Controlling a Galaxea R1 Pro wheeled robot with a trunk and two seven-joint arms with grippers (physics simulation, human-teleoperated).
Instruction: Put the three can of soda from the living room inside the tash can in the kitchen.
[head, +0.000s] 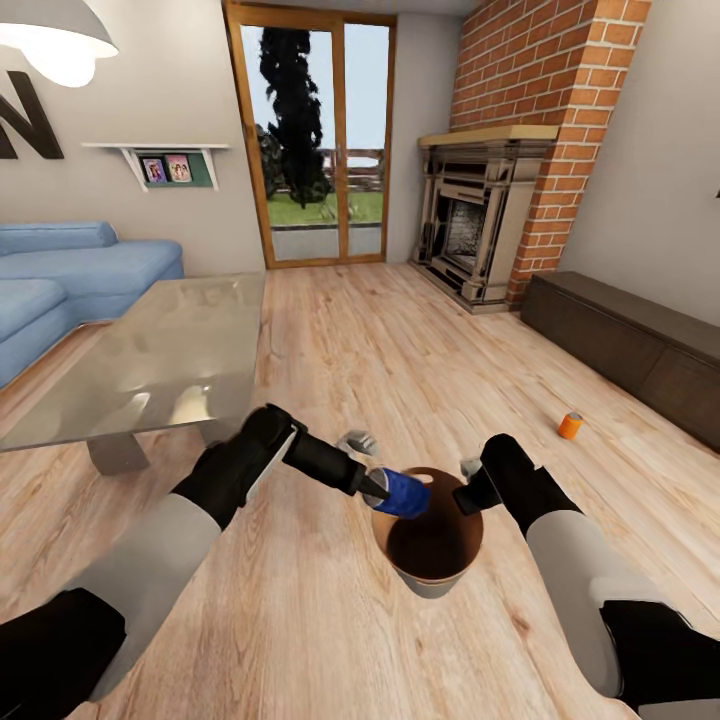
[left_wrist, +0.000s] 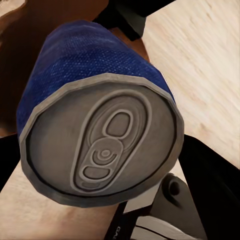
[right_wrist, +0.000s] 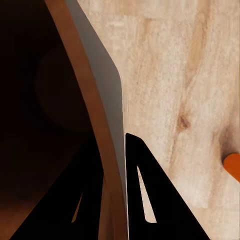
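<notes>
The left gripper (head: 385, 490) is clenched on the dark blue soda can with a silvery top (head: 405, 494), held sideways over the far-left rim of the grey, brown-lined tapered bin (head: 432, 560). The right gripper (head: 470, 482) pinches the bin's far-right rim. An orange can (head: 570, 426) lies on the wooden floor (head: 400, 340), rightward.

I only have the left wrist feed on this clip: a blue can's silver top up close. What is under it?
Observer: The blue can lies sideways in the left gripper, over the open trash can.
Operator: Who holds the bin?
Observer: The right gripper pinches its rim, one finger inside, one outside.
Operator: Other cans around?
Observer: An orange can stands on the wood floor near the dark low cabinet.
</notes>
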